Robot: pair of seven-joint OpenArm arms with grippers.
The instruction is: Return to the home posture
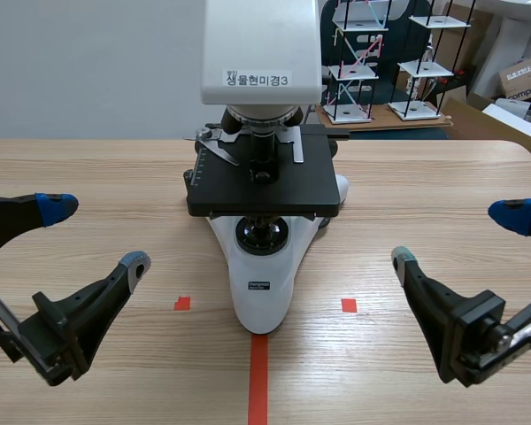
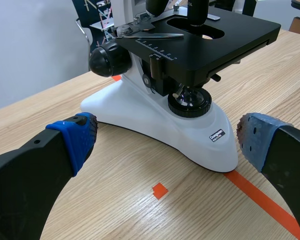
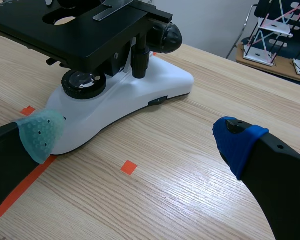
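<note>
Wooden table [image 1: 442,186], white microscope [image 1: 261,297] centred — left fingers [image 1: 106,288] wide apart, right fingers [image 1: 425,292] likewise, both empty

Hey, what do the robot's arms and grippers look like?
The left gripper and right gripper are black, each with two thick curved fingers; one tip carries a blue dotted pad, the other a grey-green pad.

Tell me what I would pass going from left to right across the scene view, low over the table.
left arm's fingers, open → microscope → right arm's fingers, open
</note>
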